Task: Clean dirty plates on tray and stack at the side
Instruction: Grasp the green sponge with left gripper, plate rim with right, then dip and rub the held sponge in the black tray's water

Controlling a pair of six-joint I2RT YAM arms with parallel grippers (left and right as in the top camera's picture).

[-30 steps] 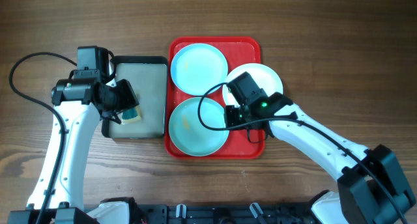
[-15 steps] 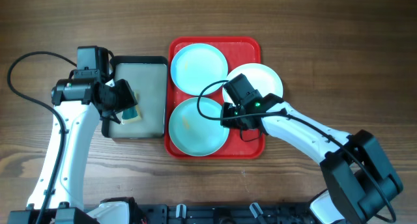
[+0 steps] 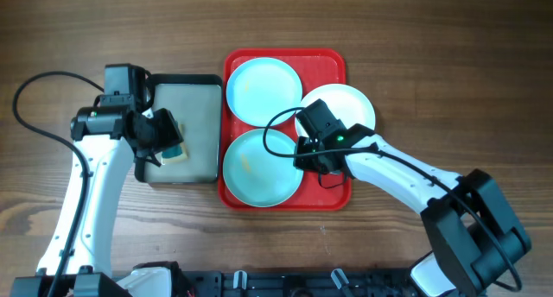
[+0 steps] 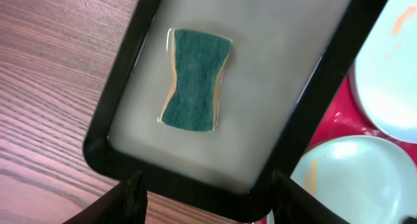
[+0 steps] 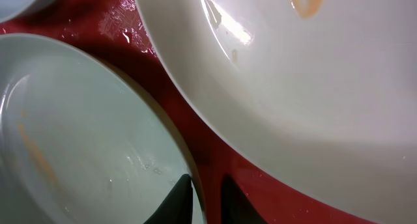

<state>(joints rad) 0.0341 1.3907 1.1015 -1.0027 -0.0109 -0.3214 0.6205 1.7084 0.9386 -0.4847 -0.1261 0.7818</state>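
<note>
Right gripper (image 5: 205,201) straddles the near mint plate's (image 5: 78,139) rim on the red tray (image 5: 215,172), fingers narrow; clamped or not, can't tell. Left gripper (image 4: 207,188) hangs open above the sponge (image 4: 193,79) in the basin (image 4: 119,87).

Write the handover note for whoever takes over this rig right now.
Left pincer: open, empty, above the sponge in the basin.
Right pincer: jaws narrow, straddling the rim of the near mint plate; grip unconfirmed.
Both that and the far mint plate lie in the tray; the white plate rests across its right rim.
Done: nothing; all three show orange smears, none stacked.
Left: wipe each, stack beside the tray.
</note>
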